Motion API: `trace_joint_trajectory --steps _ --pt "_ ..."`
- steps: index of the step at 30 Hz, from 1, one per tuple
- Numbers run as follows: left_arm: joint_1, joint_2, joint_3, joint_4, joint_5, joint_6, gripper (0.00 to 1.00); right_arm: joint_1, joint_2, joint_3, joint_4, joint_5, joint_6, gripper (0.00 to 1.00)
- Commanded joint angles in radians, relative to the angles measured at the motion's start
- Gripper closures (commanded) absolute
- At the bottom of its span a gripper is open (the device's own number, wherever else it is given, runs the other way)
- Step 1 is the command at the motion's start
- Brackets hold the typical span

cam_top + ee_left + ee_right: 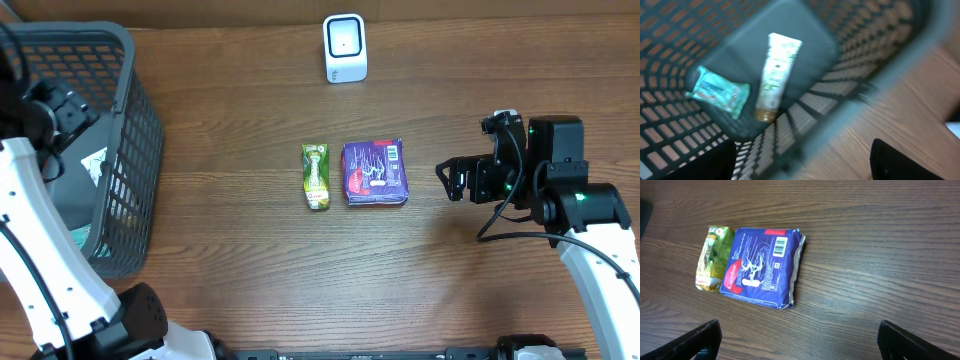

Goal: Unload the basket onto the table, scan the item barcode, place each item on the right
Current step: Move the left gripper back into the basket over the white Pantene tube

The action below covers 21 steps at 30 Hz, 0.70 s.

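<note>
A purple package lies flat mid-table, and its barcode faces up in the right wrist view. Just off its left side lies a green-yellow packet. The white scanner stands at the table's far edge. My right gripper is to the right of the package, open and empty; its point in the wrist view is. My left gripper hovers open and empty over the rim of the dark basket. Inside the basket lie a teal packet and a white tube.
The mesh basket fills the table's left side, with my left arm reaching over it. The left wrist view is blurred.
</note>
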<state>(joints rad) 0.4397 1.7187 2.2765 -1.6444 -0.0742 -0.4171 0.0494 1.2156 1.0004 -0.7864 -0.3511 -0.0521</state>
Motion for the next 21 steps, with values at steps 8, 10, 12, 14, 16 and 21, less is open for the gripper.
trace_joint_trajectory --steps 8,10,12,14,16,21 --pt "0.138 0.002 -0.269 0.193 0.122 -0.032 0.21 0.001 -0.003 0.022 0.003 0.002 0.000 0.00" --pt "0.140 0.003 -0.322 0.217 0.119 -0.037 0.22 0.001 -0.003 0.022 0.003 0.002 0.000 0.00" --pt "0.140 0.005 -0.381 0.252 0.119 -0.037 0.22 0.001 -0.003 0.022 0.003 0.002 0.000 0.00" --pt "0.142 0.005 -0.435 0.290 0.119 -0.037 0.23 0.001 -0.003 0.022 0.003 0.002 -0.001 0.00" --pt "0.146 0.007 -0.488 0.332 0.115 -0.037 0.23 0.001 -0.003 0.022 0.003 0.002 0.000 0.00" --pt "0.154 0.009 -0.601 0.451 0.088 -0.035 0.22 0.001 -0.003 0.022 0.003 0.002 -0.001 0.00"
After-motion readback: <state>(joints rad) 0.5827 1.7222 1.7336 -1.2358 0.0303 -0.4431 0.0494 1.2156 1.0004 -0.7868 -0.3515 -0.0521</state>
